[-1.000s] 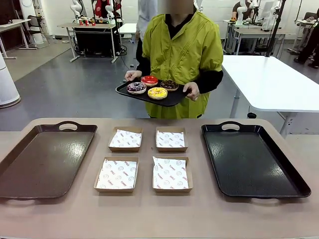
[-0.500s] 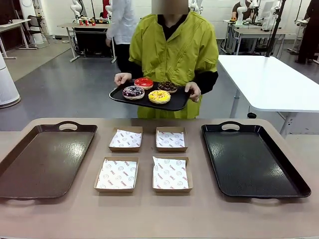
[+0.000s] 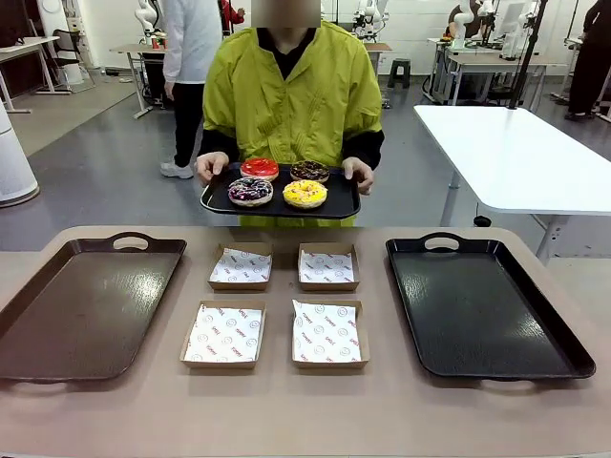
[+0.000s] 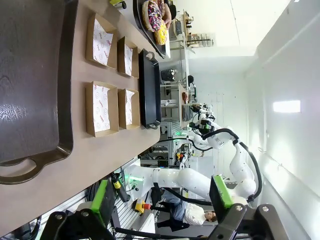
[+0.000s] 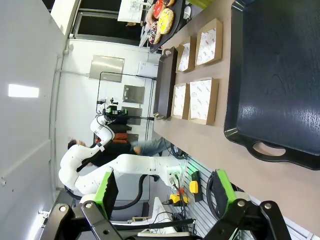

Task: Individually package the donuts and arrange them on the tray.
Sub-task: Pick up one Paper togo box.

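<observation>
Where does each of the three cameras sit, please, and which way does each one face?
Front view: fixed between the arms, facing across the table at the person carrying the donuts on a small tray; the person's hands show.
Left wrist view: on the left wrist, rolled sideways, looking along the open left gripper toward the brown tray; another white arm beyond.
Right wrist view: likewise, along the open right gripper toward the black tray.
All three share the four boxes.
</observation>
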Available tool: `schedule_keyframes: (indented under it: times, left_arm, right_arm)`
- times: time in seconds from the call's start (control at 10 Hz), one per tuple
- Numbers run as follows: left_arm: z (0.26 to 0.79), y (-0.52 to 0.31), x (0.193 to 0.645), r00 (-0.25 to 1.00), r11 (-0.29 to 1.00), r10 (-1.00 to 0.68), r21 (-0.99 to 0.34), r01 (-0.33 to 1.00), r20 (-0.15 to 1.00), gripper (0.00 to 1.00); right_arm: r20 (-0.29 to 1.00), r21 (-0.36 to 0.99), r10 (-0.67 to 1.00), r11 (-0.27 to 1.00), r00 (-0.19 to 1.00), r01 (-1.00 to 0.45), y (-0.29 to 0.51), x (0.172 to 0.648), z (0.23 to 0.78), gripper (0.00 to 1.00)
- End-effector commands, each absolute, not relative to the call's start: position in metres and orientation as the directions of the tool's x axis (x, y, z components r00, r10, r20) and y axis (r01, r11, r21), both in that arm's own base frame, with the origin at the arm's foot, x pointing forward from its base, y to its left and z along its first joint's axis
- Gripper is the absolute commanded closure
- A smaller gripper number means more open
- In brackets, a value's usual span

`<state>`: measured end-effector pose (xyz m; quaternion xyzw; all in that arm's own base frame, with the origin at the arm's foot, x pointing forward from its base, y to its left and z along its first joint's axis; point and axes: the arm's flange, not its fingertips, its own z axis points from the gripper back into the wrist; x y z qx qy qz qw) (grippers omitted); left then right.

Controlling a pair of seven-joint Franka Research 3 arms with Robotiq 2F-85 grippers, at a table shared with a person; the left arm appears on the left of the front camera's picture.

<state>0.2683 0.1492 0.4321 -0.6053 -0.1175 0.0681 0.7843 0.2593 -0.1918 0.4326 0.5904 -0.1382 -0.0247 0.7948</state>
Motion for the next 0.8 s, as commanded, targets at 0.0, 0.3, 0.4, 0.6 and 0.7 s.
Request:
schedule_keyframes:
  times: [0.0, 0.3, 0.4, 0.6, 0.7]
  left_arm:
    - [0.4323, 0.1504, 0.2702, 0.958, 0.254, 0.264, -0.966, 0.045, 0.114, 0.0]
    - [0.4323, 0.1504, 0.2702, 0.958, 0.254, 0.264, -0.966, 0.045, 0.114, 0.0]
    - [0.4323, 0.1504, 0.2702, 0.958, 0.254, 0.264, -0.966, 0.045, 0.114, 0.0]
    - [0.4323, 0.1504, 0.2702, 0.958, 0.254, 0.264, -0.966, 0.045, 0.114, 0.0]
    - [0.4323, 0.1504, 0.2702, 0.958, 0.254, 0.264, -0.966, 0.045, 0.114, 0.0]
  right_arm:
    - [0.192, 0.949, -0.205, 0.289, 0.96, -0.128, -0.1912, 0.2581, 0.4317, 0.0]
    - [0.192, 0.949, -0.205, 0.289, 0.96, -0.128, -0.1912, 0.2581, 0.4317, 0.0]
    - [0.192, 0.949, -0.205, 0.289, 0.96, -0.128, -0.1912, 0.2581, 0.4317, 0.0]
    - [0.192, 0.949, -0.205, 0.289, 0.96, -0.128, -0.1912, 0.2581, 0.4317, 0.0]
    - [0.192, 0.949, -0.205, 0.289, 0.96, -0.128, -0.1912, 0.2581, 0.4317, 0.0]
